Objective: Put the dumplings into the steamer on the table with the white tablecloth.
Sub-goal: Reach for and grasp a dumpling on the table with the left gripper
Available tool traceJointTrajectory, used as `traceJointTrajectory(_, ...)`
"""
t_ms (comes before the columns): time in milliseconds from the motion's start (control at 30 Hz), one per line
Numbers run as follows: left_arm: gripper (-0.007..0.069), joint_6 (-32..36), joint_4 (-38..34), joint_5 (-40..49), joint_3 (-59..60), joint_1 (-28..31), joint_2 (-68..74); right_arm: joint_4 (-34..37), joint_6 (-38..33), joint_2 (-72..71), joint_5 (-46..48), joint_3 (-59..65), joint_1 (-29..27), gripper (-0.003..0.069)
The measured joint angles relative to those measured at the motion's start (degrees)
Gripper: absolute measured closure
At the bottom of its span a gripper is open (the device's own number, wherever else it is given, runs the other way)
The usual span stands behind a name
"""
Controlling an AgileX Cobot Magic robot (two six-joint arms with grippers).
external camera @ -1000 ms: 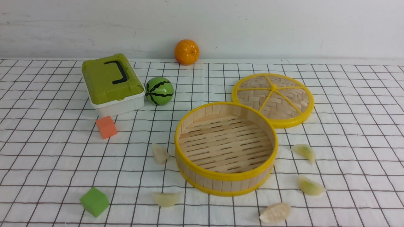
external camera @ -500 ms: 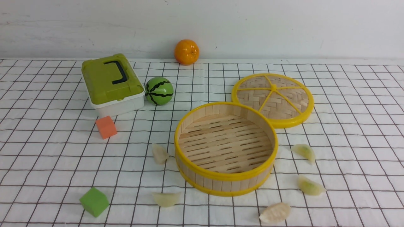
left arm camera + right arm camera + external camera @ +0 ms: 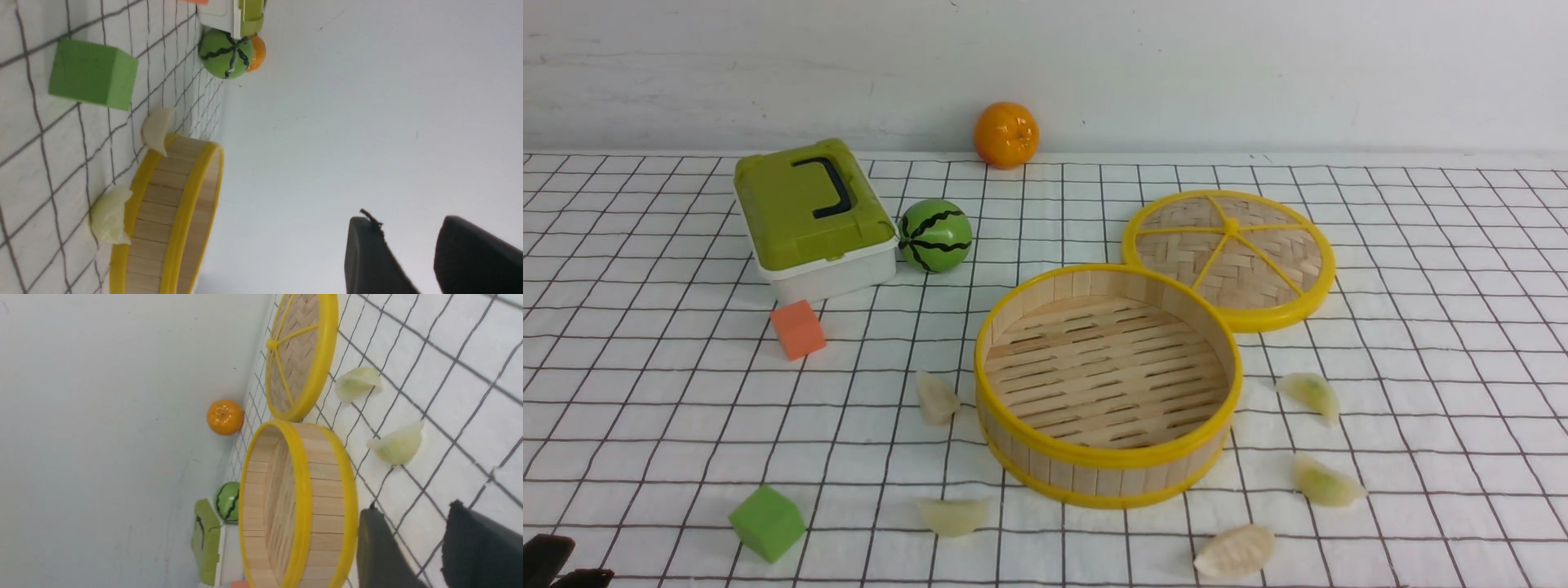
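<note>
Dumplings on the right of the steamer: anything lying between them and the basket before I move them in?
Nothing visible does. The far dumpling, the middle dumpling and the near dumpling all lie on bare tablecloth beside the steamer; only its own upright wall has to be cleared. The lid lies behind, out of the path.

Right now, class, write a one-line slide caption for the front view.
Empty steamer beside its lid, five dumplings scattered around it on the white tablecloth.

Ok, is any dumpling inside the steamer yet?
No, the steamer has a bare slatted floor, and all five dumplings lie on the white tablecloth around it.
</note>
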Motion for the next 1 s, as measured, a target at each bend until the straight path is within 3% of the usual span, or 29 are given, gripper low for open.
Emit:
traceJointTrajectory(300,0.0385,4.5,-1.0,3.5,-0.9,0.0,0.0,-0.5,-6.4,0.0,-0.4,0.0,0.0,0.0419)
traceJointTrajectory(400,0.0392,19.5,0.3,8.9,-8.6,0.0,0.0,1.9,-18.5,0.0,3.3,-4.1,0.0,0.0419)
traceJointTrajectory(433,0.0392,20.4,0.3,9.3,-9.1,0.0,0.0,1.9,-19.2,0.0,3.3,-4.4,0.0,0.0419)
traceJointTrajectory(467,0.0413,27.0,1.7,11.8,-12.8,0.0,0.2,2.4,-24.3,0.3,3.8,-7.4,0.0,0.0428)
traceJointTrajectory(533,0.0449,33.0,4.4,15.0,-17.3,0.0,2.3,2.5,-29.9,2.4,4.5,-11.3,0.0,0.0459)
traceJointTrajectory(600,0.0544,40.1,11.7,22.0,-23.7,0.0,8.8,2.5,-37.5,8.1,6.3,-17.0,0.0,0.0539)
traceJointTrajectory(633,0.0553,40.5,11.7,22.7,-24.3,0.0,9.5,2.4,-38.2,8.7,6.4,-17.6,0.0,0.0547)
traceJointTrajectory(700,0.0637,43.6,22.5,31.3,-32.0,-0.1,19.9,1.6,-47.7,19.0,11.0,-25.4,0.0,0.0659)
traceJointTrajectory(867,0.0637,43.2,37.8,43.8,-43.0,-2.6,36.0,-0.7,-61.7,35.1,23.9,-37.2,0.0,0.068)
traceJointTrajectory(1000,0.0637,38.0,48.9,50.3,-49.7,-9.5,49.5,-2.8,-65.2,46.6,31.9,-44.2,4.6,0.0676)
